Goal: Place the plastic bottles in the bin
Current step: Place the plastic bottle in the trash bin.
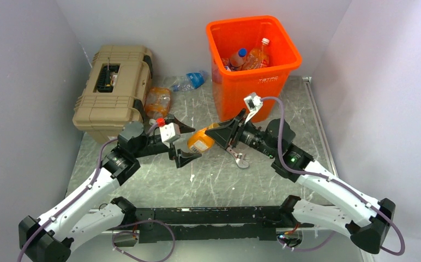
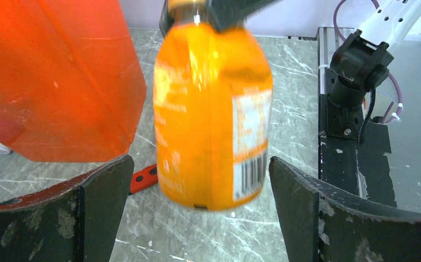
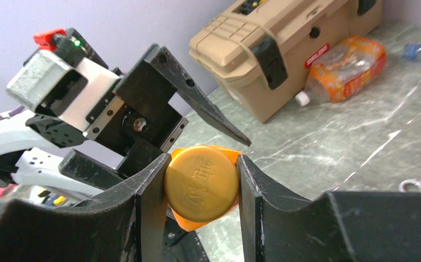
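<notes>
Your grey marbled surface carries the tall orange bin at its far side, with several bottles already lying inside it. To the left of the bin, the tan toolbox stands near the wall. Your right tool is clamped on the cap of an orange bottle, holding it just in front of the bin, between the two arms. Your left tool has its jaws wide apart, one on each side of that bottle's body, with a gap on both sides. A crushed bottle lies just beside the toolbox. A clear bottle with a blue cap lies between toolbox and bin, and a wrench lies on the surface under the right tool.
</notes>
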Tool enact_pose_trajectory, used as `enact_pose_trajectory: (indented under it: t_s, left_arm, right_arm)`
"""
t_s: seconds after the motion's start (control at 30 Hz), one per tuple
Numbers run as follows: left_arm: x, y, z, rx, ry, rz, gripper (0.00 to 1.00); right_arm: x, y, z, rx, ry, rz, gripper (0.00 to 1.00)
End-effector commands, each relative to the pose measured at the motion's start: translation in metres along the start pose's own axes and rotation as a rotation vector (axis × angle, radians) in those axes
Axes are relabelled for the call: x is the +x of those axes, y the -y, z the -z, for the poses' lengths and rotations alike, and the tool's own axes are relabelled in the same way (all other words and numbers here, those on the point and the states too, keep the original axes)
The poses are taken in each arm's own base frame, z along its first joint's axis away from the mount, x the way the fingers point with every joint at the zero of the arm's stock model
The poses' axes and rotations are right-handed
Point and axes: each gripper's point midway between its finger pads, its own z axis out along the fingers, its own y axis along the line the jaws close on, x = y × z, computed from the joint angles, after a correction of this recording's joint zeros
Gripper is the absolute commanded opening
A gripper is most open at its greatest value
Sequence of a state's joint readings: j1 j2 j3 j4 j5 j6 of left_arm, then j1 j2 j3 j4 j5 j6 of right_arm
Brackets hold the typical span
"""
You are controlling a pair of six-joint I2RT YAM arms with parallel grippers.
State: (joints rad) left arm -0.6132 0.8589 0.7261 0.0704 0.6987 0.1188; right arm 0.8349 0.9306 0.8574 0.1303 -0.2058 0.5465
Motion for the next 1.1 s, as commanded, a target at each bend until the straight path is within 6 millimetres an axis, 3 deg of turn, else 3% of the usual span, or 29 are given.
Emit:
enact_pose_trajectory:
  t_s: [0.0,0.13,0.27,0.5,0.63,0.77,0.9,1.07]
  left_arm:
    - [-0.027,-0.002,0.002,-0.013,0.069,-0.059,0.99]
    - [-0.030,-0.004,0.004,-0.031,0.078,-0.065,0.99]
    - [-0.035,-0.011,0.008,-0.089,0.092,-0.083,0.99]
    - [-0.036,-0.031,0.014,-0.208,0.080,-0.085,1.00]
    - [-0.036,-0.041,0.019,-0.277,0.086,-0.095,0.99]
    - [-0.037,-0.047,0.024,-0.323,0.089,-0.106,0.99]
    - [-0.038,-0.052,0.026,-0.355,0.088,-0.110,0.99]
    - [-0.030,-0.059,0.026,-0.386,0.062,-0.111,0.99]
  right_arm:
    - [-0.059,-0.019,0.017,0.019,0.131,0.157,0.00]
    - [-0.091,-0.016,0.030,0.111,0.180,0.272,0.00]
    - [-0.135,-0.009,0.048,0.250,0.282,0.364,0.00]
    - [-0.211,0.015,0.067,0.533,0.556,0.382,0.00]
    - [-0.249,0.006,0.063,0.563,0.656,0.415,0.00]
    - [-0.280,0.014,0.060,0.674,0.724,0.495,0.00]
    - [-0.298,0.038,0.046,0.783,0.711,0.583,0.00]
    - [-0.320,0.108,0.051,0.936,0.676,0.541,0.00]
